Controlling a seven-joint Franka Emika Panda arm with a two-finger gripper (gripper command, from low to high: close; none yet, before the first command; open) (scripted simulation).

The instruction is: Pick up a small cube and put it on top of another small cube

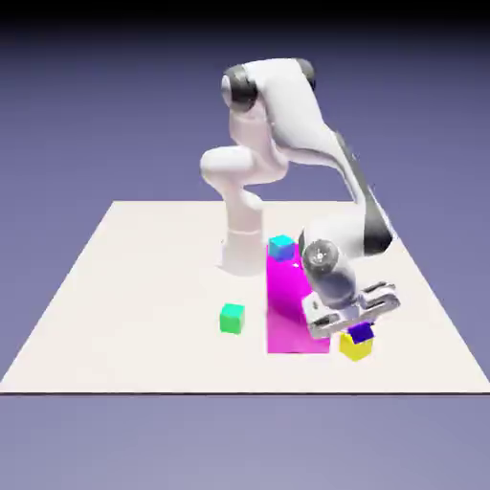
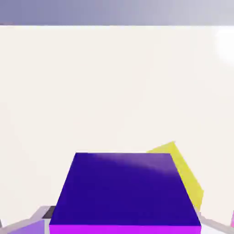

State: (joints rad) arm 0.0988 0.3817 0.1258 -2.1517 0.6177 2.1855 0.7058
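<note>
Holding the small purple cube [image 1: 361, 332] clamped between its fingers [image 2: 34, 225], the gripper [image 1: 356, 325] hangs over the yellow cube [image 1: 356, 348] near the desk's [image 1: 144, 278] front edge. Purple appears to sit just on or barely above yellow (contact unclear from either view). Magenta block [image 1: 287, 306] lies just beside; green cube [image 1: 232, 318] and cyan cube [image 1: 281, 248] stand apart.

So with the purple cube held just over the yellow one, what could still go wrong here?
1. The purple cube sits off-centre over the yellow cube: in the hand view yellow shows only along one side, so it might tip off on release.
2. The gripper hangs close beside the magenta block; lowering or retreating could bump it.
</note>
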